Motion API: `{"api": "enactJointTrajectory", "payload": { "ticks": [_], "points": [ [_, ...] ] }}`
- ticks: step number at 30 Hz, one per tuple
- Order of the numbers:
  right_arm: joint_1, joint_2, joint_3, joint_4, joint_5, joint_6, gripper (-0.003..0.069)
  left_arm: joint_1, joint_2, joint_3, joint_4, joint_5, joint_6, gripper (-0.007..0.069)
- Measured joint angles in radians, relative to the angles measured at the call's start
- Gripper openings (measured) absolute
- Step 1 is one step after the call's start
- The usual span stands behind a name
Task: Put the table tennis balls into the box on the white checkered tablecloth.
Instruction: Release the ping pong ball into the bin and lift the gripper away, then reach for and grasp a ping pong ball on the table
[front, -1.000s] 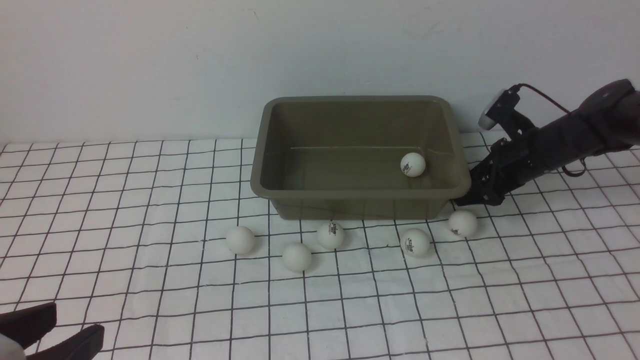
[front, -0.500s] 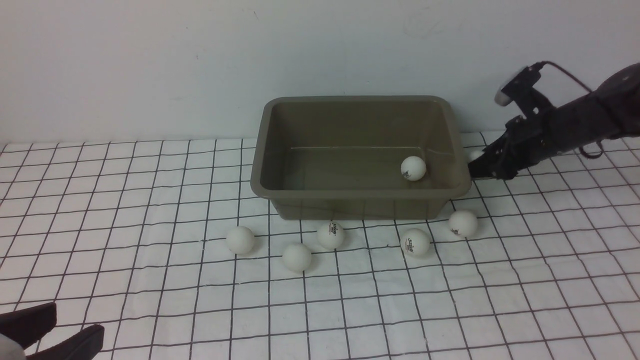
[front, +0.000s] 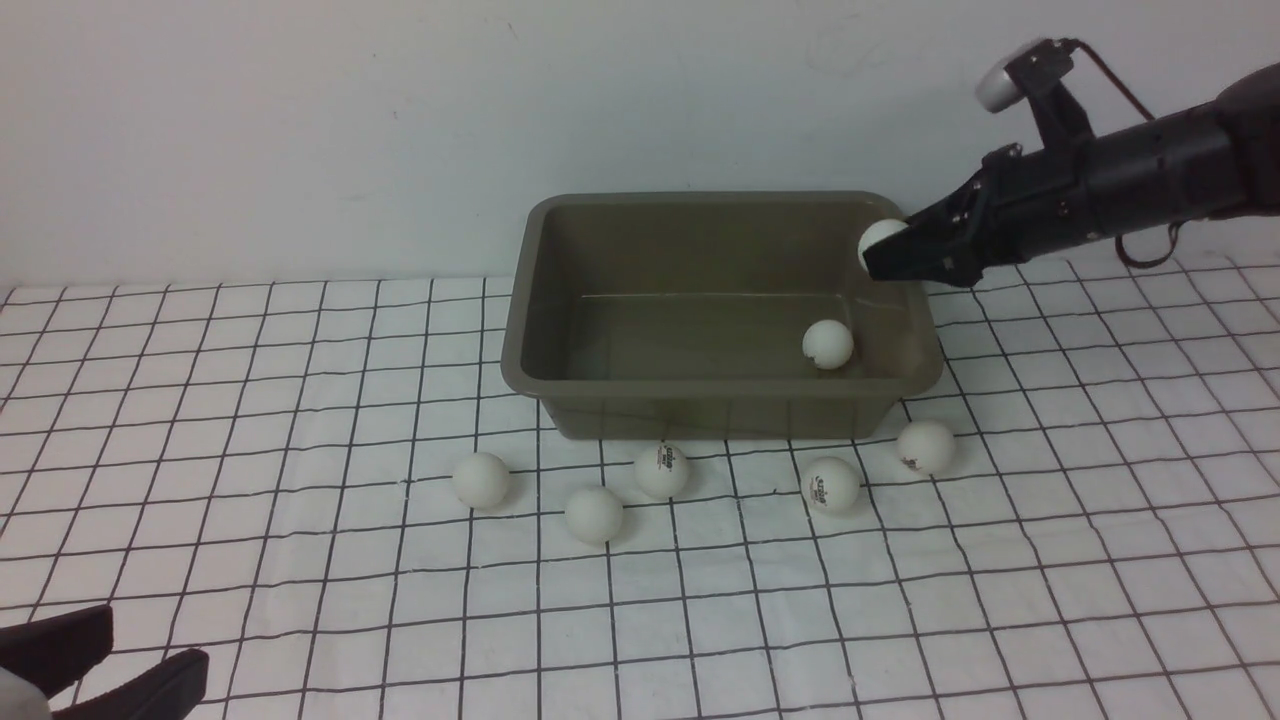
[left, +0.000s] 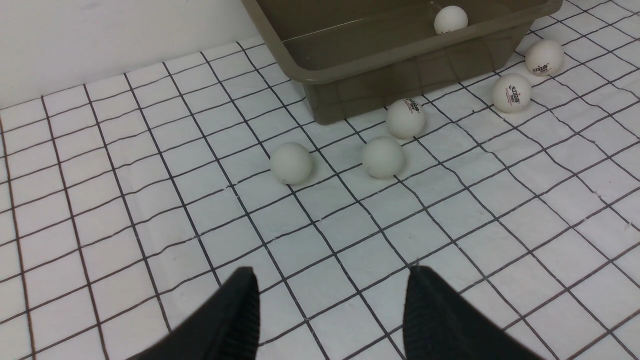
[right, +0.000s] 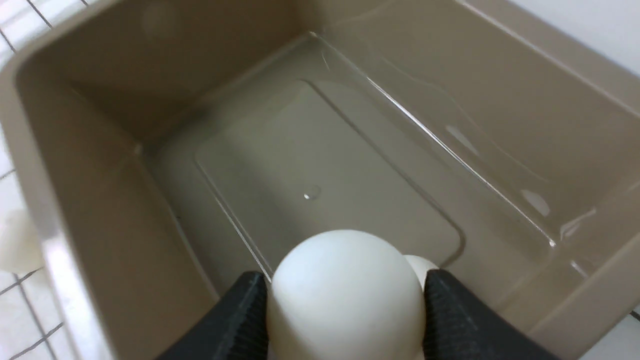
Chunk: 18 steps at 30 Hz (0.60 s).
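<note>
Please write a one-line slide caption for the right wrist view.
Right gripper holds a white ball above the olive box, where another ball lies.

A plain, pale grey-white wall (front: 300, 130) fills the far side of the front view, spanning from 9 o'clock over 12 o'clock to 3 o'clock. Its surface is smooth, matte and evenly lit, with no pictures, shelves or fittings visible on it. A tiny dark speck (front: 395, 112) sits on it toward 11 o'clock, and a faint short scratch (front: 510, 28) lies close to the edge near 12 o'clock. The left wrist view shows a bare patch of the same wall (left: 100, 40).
</note>
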Motion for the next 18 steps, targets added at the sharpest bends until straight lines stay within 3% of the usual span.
{"api": "enactJointTrajectory", "payload": {
  "ticks": [2,9,18],
  "points": [
    [0.006,0.008,0.001,-0.003,-0.019,0.019,0.0365,0.000,0.000,0.000,0.000,0.000,0.000,0.0356],
    [-0.009,-0.025,0.002,-0.013,-0.046,0.047,0.0504,0.000,0.000,0.000,0.001,0.001,0.000,0.0356],
    [-0.160,-0.184,0.004,-0.172,0.003,0.076,0.0495,0.000,0.000,0.000,0.002,0.001,0.000,0.0356]
  ]
}}
